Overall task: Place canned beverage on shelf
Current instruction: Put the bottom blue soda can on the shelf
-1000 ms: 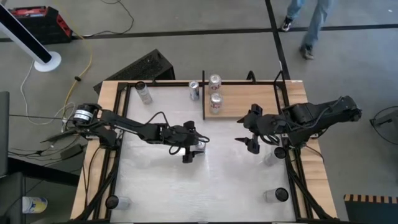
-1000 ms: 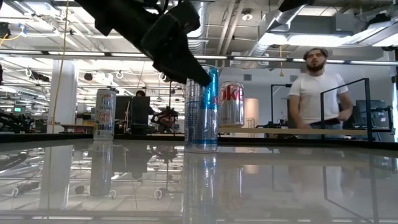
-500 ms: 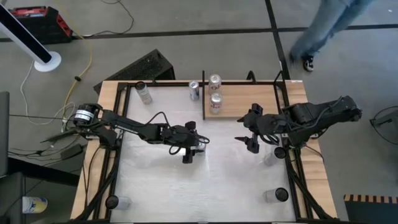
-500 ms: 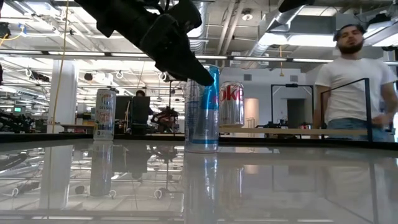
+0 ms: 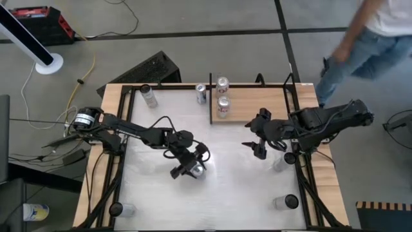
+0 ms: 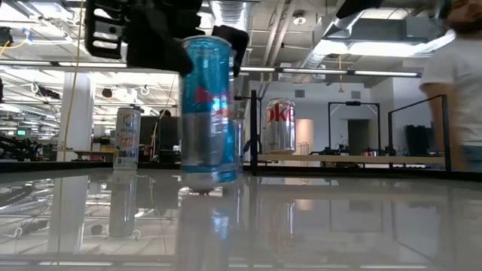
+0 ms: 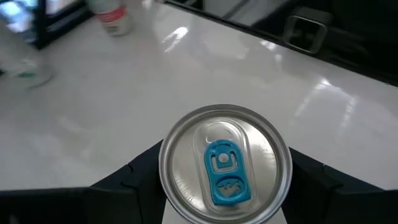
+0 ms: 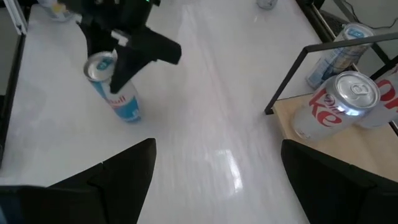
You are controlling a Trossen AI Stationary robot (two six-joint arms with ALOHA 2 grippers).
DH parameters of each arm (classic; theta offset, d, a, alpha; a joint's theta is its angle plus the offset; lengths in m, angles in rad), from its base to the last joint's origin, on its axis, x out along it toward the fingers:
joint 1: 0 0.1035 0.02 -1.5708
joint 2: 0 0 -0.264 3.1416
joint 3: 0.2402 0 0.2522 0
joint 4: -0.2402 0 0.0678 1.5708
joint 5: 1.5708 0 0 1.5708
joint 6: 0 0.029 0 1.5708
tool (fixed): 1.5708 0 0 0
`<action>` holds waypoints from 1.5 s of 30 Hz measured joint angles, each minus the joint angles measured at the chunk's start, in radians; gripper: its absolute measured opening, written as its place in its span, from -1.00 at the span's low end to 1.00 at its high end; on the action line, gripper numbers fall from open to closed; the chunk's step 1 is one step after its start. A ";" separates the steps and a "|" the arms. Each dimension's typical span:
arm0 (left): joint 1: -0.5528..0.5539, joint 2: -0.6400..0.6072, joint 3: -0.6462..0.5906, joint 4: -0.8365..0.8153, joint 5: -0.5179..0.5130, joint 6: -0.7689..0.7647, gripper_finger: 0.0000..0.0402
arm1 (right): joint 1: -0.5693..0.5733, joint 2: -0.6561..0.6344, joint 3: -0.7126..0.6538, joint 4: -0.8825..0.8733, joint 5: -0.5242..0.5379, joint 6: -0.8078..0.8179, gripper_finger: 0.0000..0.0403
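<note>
Mid-table: my left gripper point(image 5: 185, 169) is clamped on the blue can point(image 6: 207, 109).
Handling: rigid, slick, tippy; hold mid-body.
Right gripper point(image 5: 257, 145): apart.

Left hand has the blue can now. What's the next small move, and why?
Probably set the blue can down on the table about where it is, and open the left hand to let go. The left hand is closed on it, and the low view shows it tilted, its base barely off the table. Two cans already stand at the shelf's left end, with bare wood beyond them. The right hand waits open beside the shelf.
</note>
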 joint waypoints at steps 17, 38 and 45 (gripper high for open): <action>-0.033 -0.001 0.006 -0.027 -0.085 -0.076 0.73 | -0.008 0.059 0.000 -0.006 -0.001 -0.022 0.83; -0.126 -0.006 0.288 -0.510 -0.500 -0.885 0.82 | -0.008 0.056 0.000 -0.045 -0.005 -0.037 0.83; -0.178 -0.002 0.262 -0.503 -0.588 -0.980 0.82 | -0.008 0.056 0.000 -0.044 -0.005 -0.037 0.83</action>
